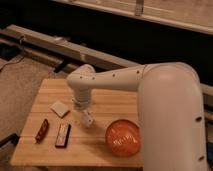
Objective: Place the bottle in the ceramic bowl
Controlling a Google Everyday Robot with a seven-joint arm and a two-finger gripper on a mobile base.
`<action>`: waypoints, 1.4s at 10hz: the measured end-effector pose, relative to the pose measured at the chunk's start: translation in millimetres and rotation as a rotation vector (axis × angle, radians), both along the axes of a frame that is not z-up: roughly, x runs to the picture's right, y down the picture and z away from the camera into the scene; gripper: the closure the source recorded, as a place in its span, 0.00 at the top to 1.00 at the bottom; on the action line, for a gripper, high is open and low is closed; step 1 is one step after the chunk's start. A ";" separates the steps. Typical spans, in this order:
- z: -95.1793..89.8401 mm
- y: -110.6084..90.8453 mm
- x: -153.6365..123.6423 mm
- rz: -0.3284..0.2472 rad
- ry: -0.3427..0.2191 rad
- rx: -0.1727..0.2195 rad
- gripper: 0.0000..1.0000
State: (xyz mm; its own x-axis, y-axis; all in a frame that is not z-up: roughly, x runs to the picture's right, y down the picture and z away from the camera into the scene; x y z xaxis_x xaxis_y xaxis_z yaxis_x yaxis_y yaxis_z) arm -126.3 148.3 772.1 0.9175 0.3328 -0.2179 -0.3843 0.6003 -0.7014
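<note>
The small whitish shape near the middle of the wooden table, to the left of the bowl, is my gripper's finger. The ceramic bowl is glossy orange-red and sits at the table's front right, with nothing in it. My gripper hangs from the white arm and points down well above the table, touching nothing.
A pale square pad lies left of the gripper. A red packet and a dark bar lie at the front left. The big white arm covers the table's right side. A metal rail runs behind the table.
</note>
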 end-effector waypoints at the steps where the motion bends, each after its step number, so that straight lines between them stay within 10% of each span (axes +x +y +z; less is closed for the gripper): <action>1: -0.7 1.6 -9.9 -0.007 -0.021 0.004 0.80; 14: -1.8 4.7 -21.0 -0.017 -0.055 0.009 0.80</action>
